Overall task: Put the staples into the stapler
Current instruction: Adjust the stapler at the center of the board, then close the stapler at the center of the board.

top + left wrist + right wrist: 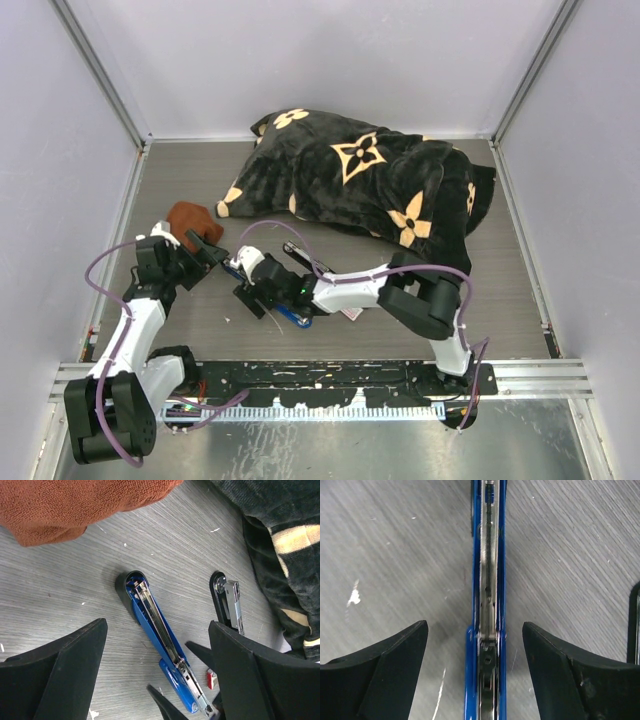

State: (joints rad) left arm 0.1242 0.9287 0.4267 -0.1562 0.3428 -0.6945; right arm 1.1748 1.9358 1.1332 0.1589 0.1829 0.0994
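Toward the table's left edge, my left gripper hangs wide open and empty, near the brown cloth. Right of it the blue stapler lies unfolded on the near-left of the table with its channel facing up. My right gripper straddles it, jaws spread, touching neither side. The black stapler lies alongside. The staples, a red-and-white box, sit nearer the near edge, mostly hidden. I judge I should fetch them, then lay the strip squarely along the channel.
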